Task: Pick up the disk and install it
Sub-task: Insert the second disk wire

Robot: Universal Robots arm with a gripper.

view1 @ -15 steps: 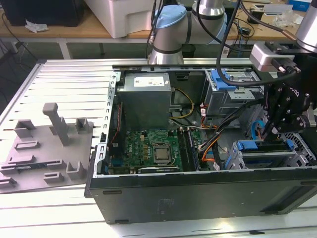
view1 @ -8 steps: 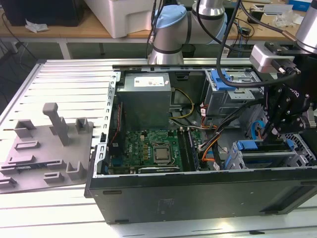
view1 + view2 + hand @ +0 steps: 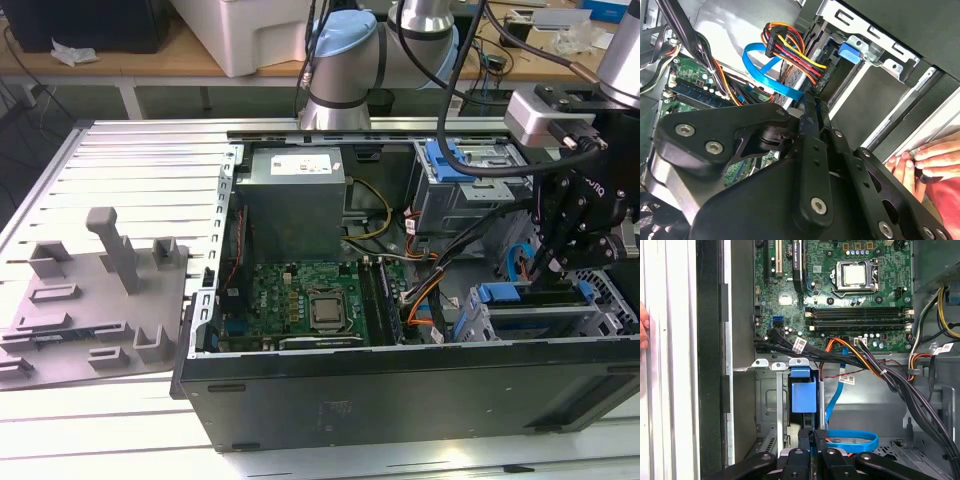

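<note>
The disk [image 3: 528, 297] stands on edge in the grey drive cage [image 3: 600, 318] at the front corner of the open computer case, on the exterior view's right. Its blue carrier rail [image 3: 803, 396] shows between the cage walls in the first wrist view. My black gripper [image 3: 548, 268] hangs right over it. In both wrist views the fingers [image 3: 821, 439] are drawn together on the disk's thin dark edge [image 3: 803, 101]. Most of the drive's face is hidden by the cage and my fingers.
A cable bundle [image 3: 865, 360] and a blue ribbon cable [image 3: 852, 441] run close beside the cage. The motherboard [image 3: 310, 300], grey power-supply box [image 3: 292, 200] and a second cage with a blue bracket [image 3: 470, 165] fill the case. A person's hands are off to the side of the case. A grey fixture tray [image 3: 95, 300] lies on the exterior view's left.
</note>
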